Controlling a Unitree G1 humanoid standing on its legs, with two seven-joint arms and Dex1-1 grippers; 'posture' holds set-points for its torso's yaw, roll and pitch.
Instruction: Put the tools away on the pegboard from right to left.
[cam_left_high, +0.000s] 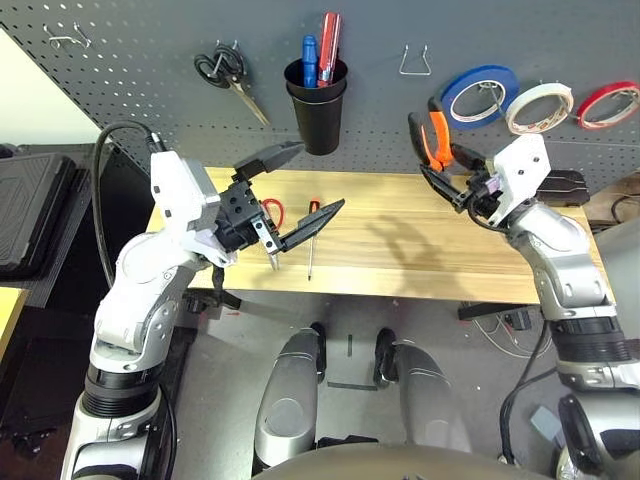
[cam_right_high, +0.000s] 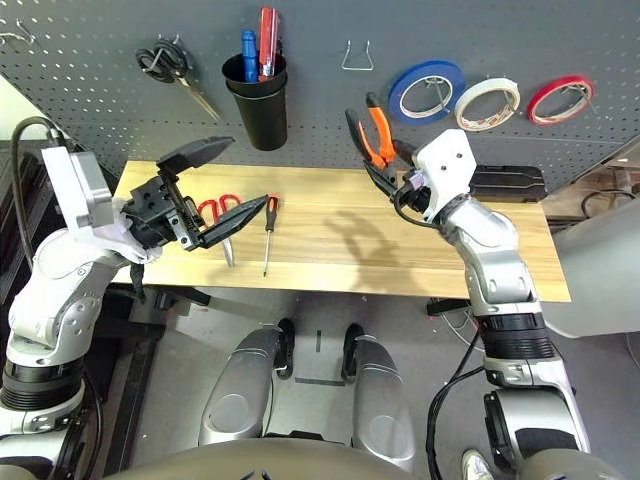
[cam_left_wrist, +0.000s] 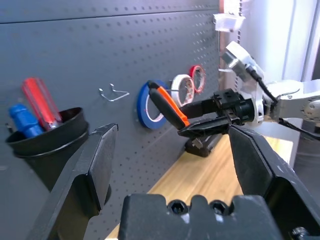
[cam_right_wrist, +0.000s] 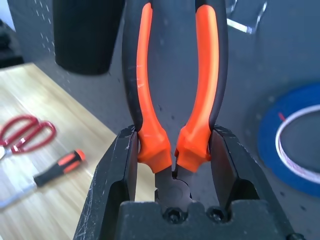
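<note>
My right gripper (cam_left_high: 447, 168) is shut on the orange-and-black pliers (cam_left_high: 433, 138). It holds them near the joint, handles up, in front of the pegboard (cam_left_high: 140, 90) and just below a bare wire hook (cam_left_high: 415, 61). The right wrist view shows both fingers (cam_right_wrist: 120, 165) clamped on the pliers (cam_right_wrist: 145, 80). The cream-white tape roll (cam_left_high: 539, 107) hangs on the pegboard. The slim screwdriver (cam_left_high: 311, 232) lies on the bench. Red-handled scissors (cam_left_high: 272, 211) lie beside it, partly hidden by my left gripper (cam_left_high: 319, 177), which hovers open over them holding nothing.
A blue tape roll (cam_left_high: 480, 94) and a red one (cam_left_high: 607, 104) flank the cream roll. Black-handled scissors (cam_left_high: 226, 74) hang at the left, next to a black cup (cam_left_high: 317, 108) holding a blue and a red screwdriver. The wooden bench top (cam_left_high: 410, 240) has a black case at the back right.
</note>
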